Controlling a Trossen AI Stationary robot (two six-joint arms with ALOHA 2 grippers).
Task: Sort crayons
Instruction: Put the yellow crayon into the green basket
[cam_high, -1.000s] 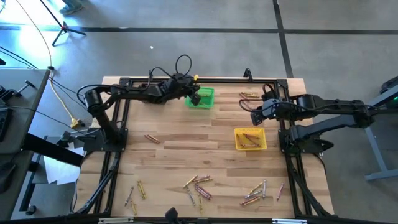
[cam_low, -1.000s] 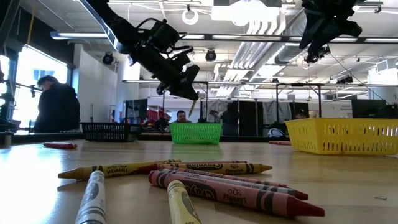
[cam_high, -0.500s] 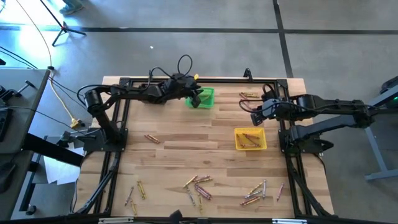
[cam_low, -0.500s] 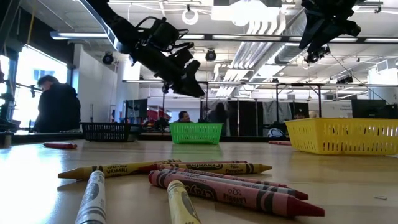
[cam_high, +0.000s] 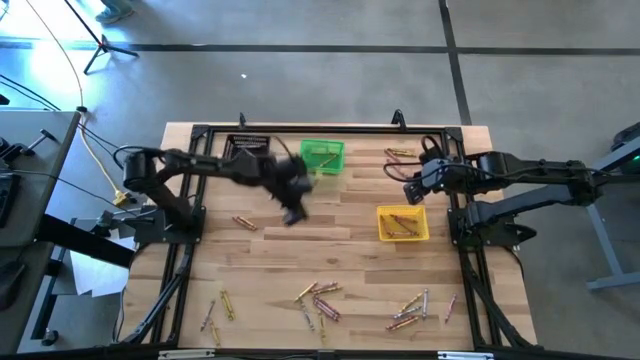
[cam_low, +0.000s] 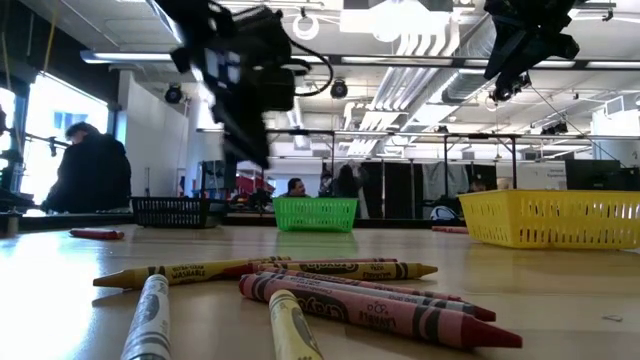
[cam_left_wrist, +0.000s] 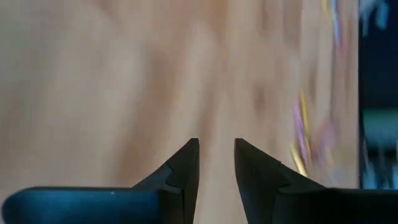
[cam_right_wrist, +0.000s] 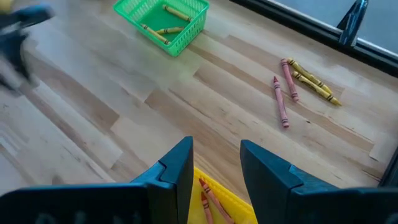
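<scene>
The left gripper (cam_high: 292, 212) hung above bare wood in the middle of the table (cam_high: 340, 240), clear of the green bin (cam_high: 322, 157), its fingers a narrow gap apart with nothing between them in the left wrist view. The nearest crayons to it were a reddish pair lying side by side, just beside it on the side towards the left arm's base, at a slant across the boards. The main heap of crayons (cam_high: 318, 298) lay well apart, towards the near edge, sticks pointing several ways; a second heap (cam_high: 412, 308) sat further over on the right arm's side.

The right gripper (cam_high: 410, 188) waited over the yellow bin's (cam_high: 402, 223) far edge, fingers parted and empty. A few more crayons (cam_high: 400, 153) lay near the far edge on its side, closer to it than to the left.

By my judgement the left arm was the better placed for the reddish pair, and a grip would want the fingers turned square across their slanted length. Some crayons already lay in both bins, so the sorting looked partly done.
</scene>
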